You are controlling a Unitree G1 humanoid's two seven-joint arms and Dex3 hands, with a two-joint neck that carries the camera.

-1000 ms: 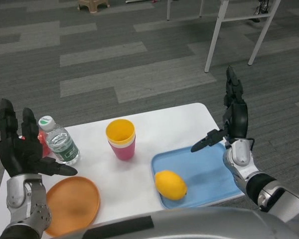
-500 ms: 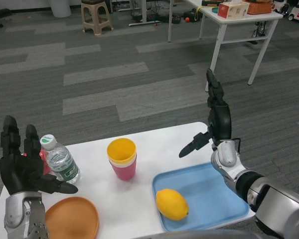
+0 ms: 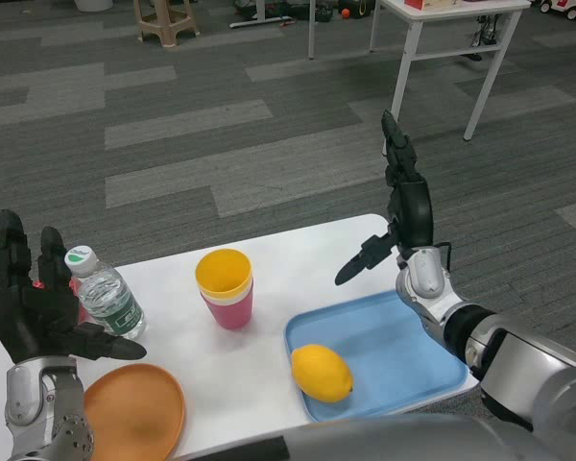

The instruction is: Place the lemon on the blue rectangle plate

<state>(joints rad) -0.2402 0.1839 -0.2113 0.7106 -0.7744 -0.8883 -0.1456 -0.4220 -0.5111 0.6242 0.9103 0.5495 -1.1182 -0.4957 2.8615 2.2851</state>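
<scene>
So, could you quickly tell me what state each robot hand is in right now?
Left robot hand: open, fingers spread, holding nothing.
Right robot hand: open, raised above the table, holding nothing.

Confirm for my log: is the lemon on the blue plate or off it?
On it. The lemon lies inside the blue plate, near its front-left corner, with neither hand touching it.

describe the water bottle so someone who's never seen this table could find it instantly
On the white table, go to its left edge, just above the round orange plate and beside the raised left hand. The water bottle stands there: clear plastic, white cap, green label. It is the only see-through item; the stacked cups nearby are solid yellow and pink.
</scene>
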